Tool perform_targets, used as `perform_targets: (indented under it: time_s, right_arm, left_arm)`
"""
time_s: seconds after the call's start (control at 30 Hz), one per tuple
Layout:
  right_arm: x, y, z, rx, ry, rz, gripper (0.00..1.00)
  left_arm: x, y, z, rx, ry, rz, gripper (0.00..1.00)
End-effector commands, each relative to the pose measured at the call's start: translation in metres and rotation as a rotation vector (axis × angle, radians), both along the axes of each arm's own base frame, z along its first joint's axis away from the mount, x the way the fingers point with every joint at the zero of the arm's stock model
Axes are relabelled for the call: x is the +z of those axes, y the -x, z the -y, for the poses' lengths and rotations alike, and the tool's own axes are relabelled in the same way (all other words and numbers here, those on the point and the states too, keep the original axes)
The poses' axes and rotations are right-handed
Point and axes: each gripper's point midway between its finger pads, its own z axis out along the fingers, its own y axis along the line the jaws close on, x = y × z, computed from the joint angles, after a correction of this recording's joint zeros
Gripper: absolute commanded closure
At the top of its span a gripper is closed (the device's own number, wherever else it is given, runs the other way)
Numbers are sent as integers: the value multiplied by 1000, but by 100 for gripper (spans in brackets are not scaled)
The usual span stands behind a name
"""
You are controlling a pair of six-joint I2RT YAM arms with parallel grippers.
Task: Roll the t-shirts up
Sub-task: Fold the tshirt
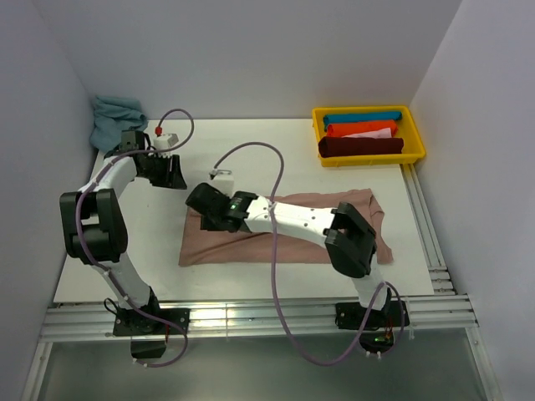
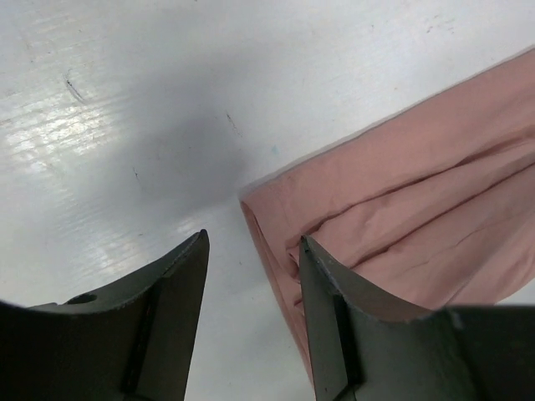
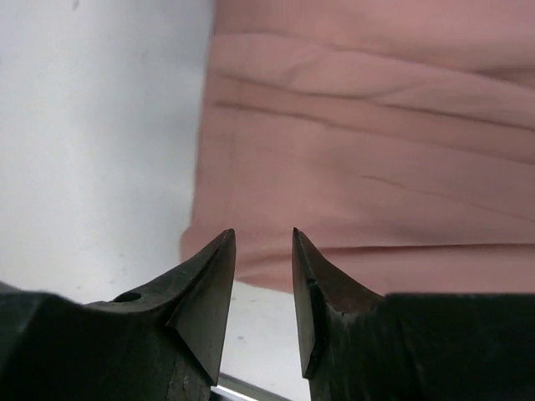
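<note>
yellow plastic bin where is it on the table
In the top view the yellow plastic bin sits at the far right corner of the white table, beyond the flat dusty pink t-shirt, with rolled cloths inside.

Left arm [image 1: 117, 174], right arm [image 1: 294, 219]: white links, bulky black joints, black bases. Lilac-grey cables [image 1: 251, 144] loop along each. Green light [image 1: 231, 203] near right wrist, red cap [image 1: 157, 131] at left wrist. Left gripper [image 2: 251, 241], right gripper [image 3: 263, 234]: matte black tapered fingers, worn edges, one small round hole each.
</note>
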Motion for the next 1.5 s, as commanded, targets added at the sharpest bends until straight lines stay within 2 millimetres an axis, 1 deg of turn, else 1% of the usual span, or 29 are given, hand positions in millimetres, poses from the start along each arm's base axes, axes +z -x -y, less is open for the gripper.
perform_targets:
  time_s: [0.0,0.03,0.1,0.13,0.2,0.23,0.27,0.33,0.37,0.47,0.7,0.8,0.87,1.0,1.1,1.27,1.47]
  right_arm:
    - [18,-22,36,-109,-6,56,60]
    - [18,-25,41,-120,-12,57,60]
    - [13,-28,58,-148,-4,51,61]
    - [12,-36,66,-172,-4,53,61]
    - [7,-38,81,-196,16,49,61]
    - [5,-44,89,-216,23,48,61]
    - [4,-43,95,-221,27,45,61]
    - [3,-47,102,-233,24,46,61]
    - [1,-49,109,-248,31,45,61]
    - [-1,-50,117,-265,30,41,62]
    - [-8,-48,126,-279,33,32,62]
    - [-12,-47,127,-280,43,24,62]
    - [-13,-48,129,-283,43,23,62]
    - [-12,-49,130,-286,41,24,63]
    - [-11,-49,132,-289,41,27,63]
    - [-14,-48,137,-295,45,22,63]
    - [-17,-48,141,-298,50,17,64]
  left_arm:
    - [6,12,-3,-37,-35,9,47]
    - [2,15,-3,-49,-37,-4,48]
    - [-2,21,-1,-62,-39,-24,48]
    - [-4,26,2,-74,-56,-27,48]
    - [-9,30,4,-83,-83,-29,47]
    - [-12,34,9,-95,-94,-31,47]
    - [-14,36,8,-90,-119,-32,47]
    - [-16,37,10,-81,-131,-28,45]
    - [-16,39,19,-104,-138,-27,46]
    - [-19,42,23,-104,-153,-27,45]
    - [-22,51,39,-146,-154,-36,49]
    - [-23,54,40,-160,-153,-44,52]
    - [-27,58,42,-173,-154,-60,54]
    - [-29,58,42,-177,-158,-63,55]
    - [-27,59,43,-182,-150,-64,59]
    - [-25,62,45,-196,-143,-68,74]
    - [-29,70,43,-222,-150,-80,91]
